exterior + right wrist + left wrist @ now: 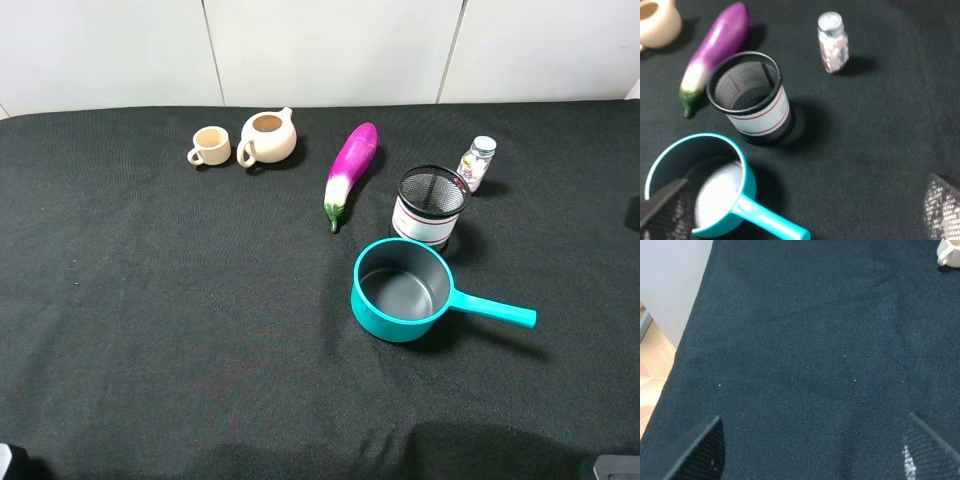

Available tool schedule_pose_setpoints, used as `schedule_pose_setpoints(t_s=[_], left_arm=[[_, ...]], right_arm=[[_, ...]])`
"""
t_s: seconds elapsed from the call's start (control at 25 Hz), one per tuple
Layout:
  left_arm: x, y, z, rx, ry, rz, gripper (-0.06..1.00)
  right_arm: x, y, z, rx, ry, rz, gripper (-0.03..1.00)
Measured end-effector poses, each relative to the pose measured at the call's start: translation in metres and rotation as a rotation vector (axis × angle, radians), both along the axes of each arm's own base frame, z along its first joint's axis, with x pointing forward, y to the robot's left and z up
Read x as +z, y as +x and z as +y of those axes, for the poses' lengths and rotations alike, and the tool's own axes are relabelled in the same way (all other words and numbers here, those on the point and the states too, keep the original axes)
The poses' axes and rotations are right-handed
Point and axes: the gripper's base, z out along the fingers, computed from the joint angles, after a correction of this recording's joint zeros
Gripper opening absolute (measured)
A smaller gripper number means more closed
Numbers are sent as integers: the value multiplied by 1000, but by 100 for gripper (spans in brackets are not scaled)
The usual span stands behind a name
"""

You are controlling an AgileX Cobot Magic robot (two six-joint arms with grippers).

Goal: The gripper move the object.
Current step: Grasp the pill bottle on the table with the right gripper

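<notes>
We see the bottle [478,162] standing upright at the far right of the worktop [150,330], near the mesh cup [431,207] but not touching it. The bottle's contents are white flecked with red and blue, with any lettering too small to read. The cup's white band has thin red lines, and any writing there is blurred. The right pincer [805,182] is spread wide and empty, apart from the bottle. The left pincer [814,419] is also apart, over black cloth.
</notes>
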Motion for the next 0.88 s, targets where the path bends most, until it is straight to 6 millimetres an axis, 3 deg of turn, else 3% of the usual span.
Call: schedule_pose_setpoints(t_s=[0.48, 0.88], left_arm=[[0, 0, 0, 0, 0, 0, 71], [0, 0, 0, 0, 0, 0, 71]], right_arm=[[-24, 57, -3, -34, 4, 213, 69], [20, 101, -2, -10, 4, 217, 69]])
